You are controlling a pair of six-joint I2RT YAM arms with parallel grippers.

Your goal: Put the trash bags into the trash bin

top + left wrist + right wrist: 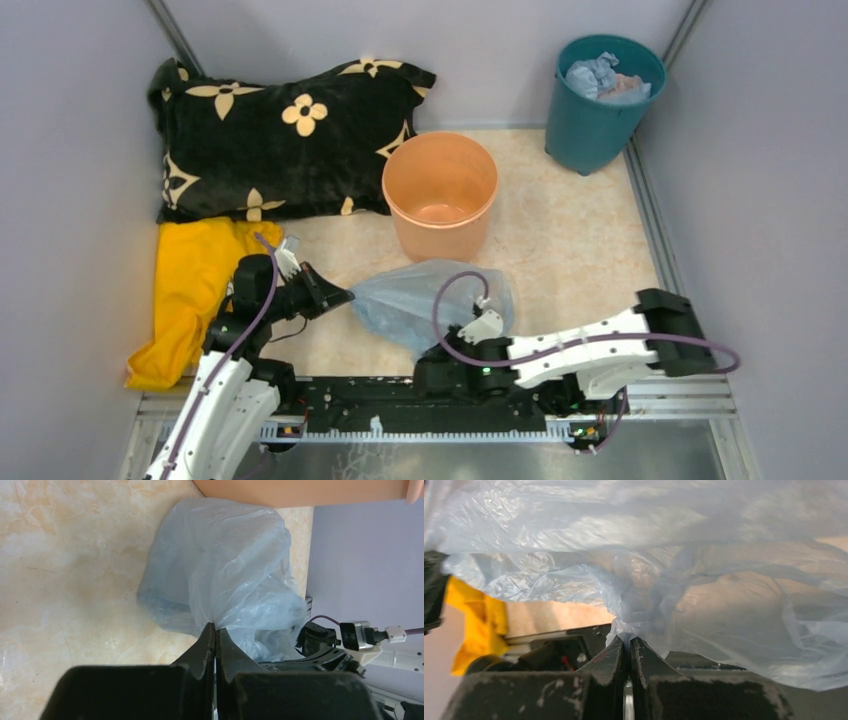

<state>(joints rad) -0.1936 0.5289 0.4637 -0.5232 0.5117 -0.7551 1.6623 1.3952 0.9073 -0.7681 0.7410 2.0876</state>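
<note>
Trash bag at tabletop's near edge, not yet in trash bin (empty); left gripper and right gripper each pinch its film.

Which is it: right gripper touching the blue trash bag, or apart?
Touching. Right wrist view: right gripper shut, a fold of the trash bag pinched between its jaws.

You see a black flower pillow back left | yellow cloth just in front of it | teal bucket back right
</note>
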